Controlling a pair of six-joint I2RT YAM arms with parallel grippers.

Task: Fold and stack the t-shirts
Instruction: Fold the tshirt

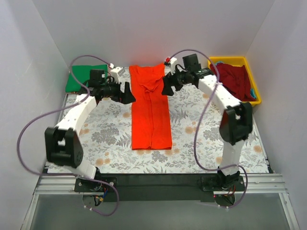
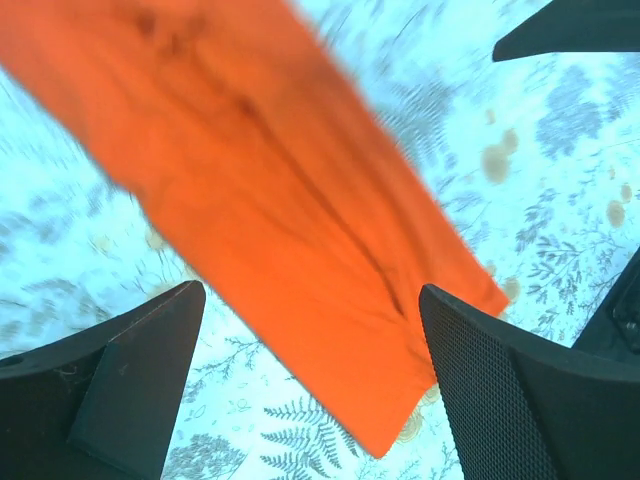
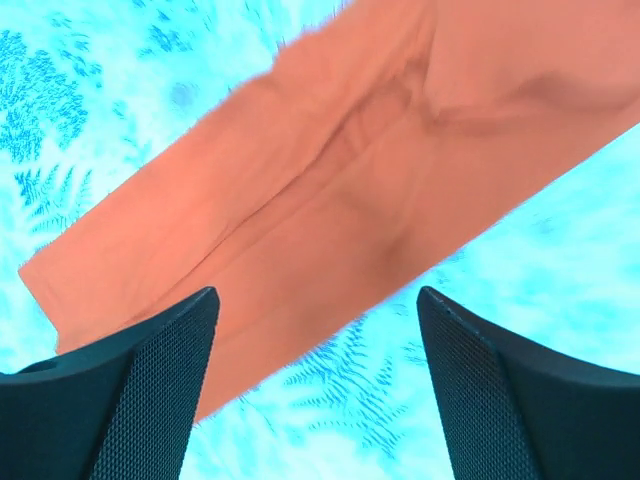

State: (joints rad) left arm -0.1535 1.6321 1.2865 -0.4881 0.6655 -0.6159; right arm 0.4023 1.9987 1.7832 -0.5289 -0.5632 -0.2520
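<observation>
The orange-red t-shirt (image 1: 150, 108) lies folded into a long narrow strip down the middle of the table. It also shows in the left wrist view (image 2: 270, 200) and in the right wrist view (image 3: 330, 190). My left gripper (image 1: 128, 93) is open and empty, hovering at the strip's upper left edge. My right gripper (image 1: 166, 86) is open and empty, hovering at its upper right edge. The green t-shirt (image 1: 85, 76) lies folded at the back left. The dark red t-shirt (image 1: 235, 79) sits bunched in the yellow tray (image 1: 253, 79).
A flower-patterned cloth (image 1: 201, 139) covers the table. White walls close in the left, back and right sides. The yellow tray stands at the back right corner. Purple cables loop from both arms.
</observation>
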